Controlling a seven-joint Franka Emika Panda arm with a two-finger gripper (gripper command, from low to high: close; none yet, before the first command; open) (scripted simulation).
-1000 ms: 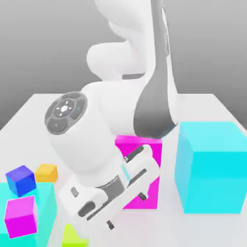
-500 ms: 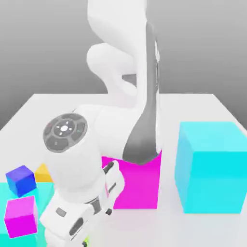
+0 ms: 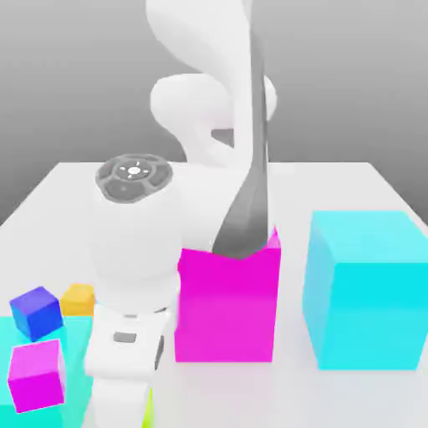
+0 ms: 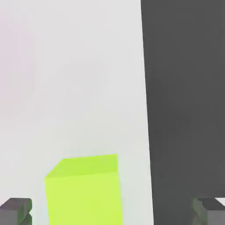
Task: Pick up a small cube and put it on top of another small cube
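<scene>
Exterior view gave us the white counter first, a pale slab under a grey backdrop. On it we saw the robot arm, white with a dark grey band, bending down from the back toward the near edge on the exterior view's left, its round wrist cap facing up. To the exterior view's right stood the big cyan block, well apart from the arm. Beside it, toward the middle, stood the big magenta block, partly covered by the arm's dark band. At the exterior view's lower left corner we saw a second cyan block, cut off by the frame, with a smaller magenta cube on top of it. Behind that cube sat a small blue cube, also on the block, and, just beside it, a small orange cube. A thin sliver of the small lime-green cube showed at the bottom edge, just beside the arm's hand.

In the hand view we saw the small lime-green cube resting on the counter close to the counter's edge, with a dark area past that edge. The fingers stood wide apart at either side, gripping nothing, and the cube lay between them, nearer one finger and touching neither.
</scene>
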